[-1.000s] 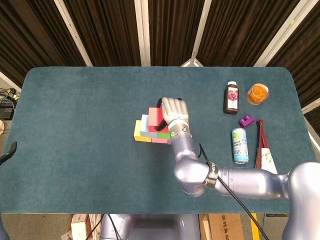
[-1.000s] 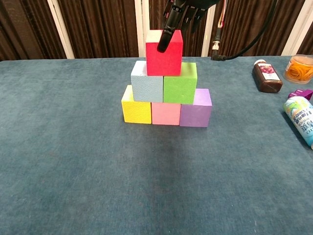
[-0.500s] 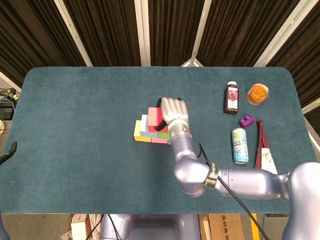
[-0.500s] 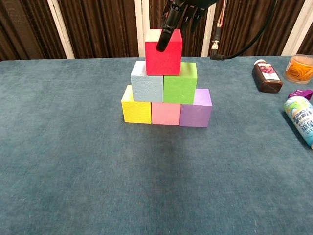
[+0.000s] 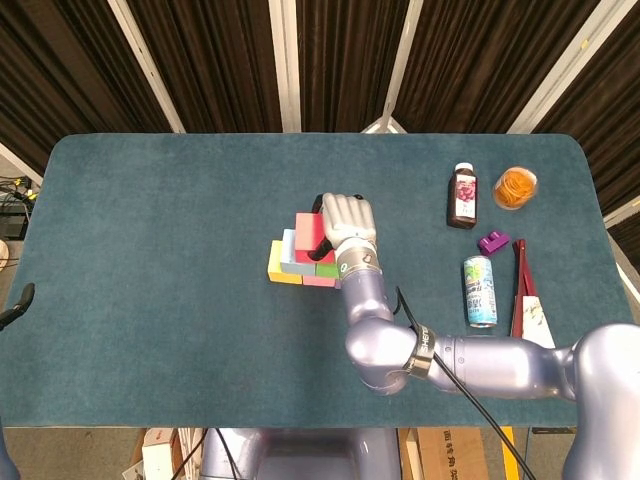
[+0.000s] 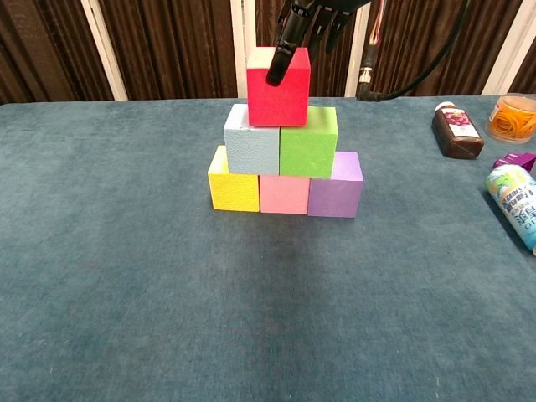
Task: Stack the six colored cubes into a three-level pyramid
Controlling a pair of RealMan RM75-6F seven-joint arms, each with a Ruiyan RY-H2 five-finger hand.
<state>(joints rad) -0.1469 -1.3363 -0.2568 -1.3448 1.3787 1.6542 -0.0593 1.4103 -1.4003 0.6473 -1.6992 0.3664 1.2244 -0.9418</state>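
At the apex of the stack, the red cube (image 6: 278,86) is grasped by the fingers (image 6: 280,59) of the right hand (image 5: 347,222), seated across the light blue cube (image 6: 252,139) and green cube (image 6: 308,141). The yellow cube (image 6: 233,185), pink cube (image 6: 284,194) and purple cube (image 6: 335,189) form the base on the tabletop (image 6: 126,276). All three levels are judged built; only release remains. Against the earlier frame, the red cube is shifted slightly leftward. The left hand is partly seen at the left edge.
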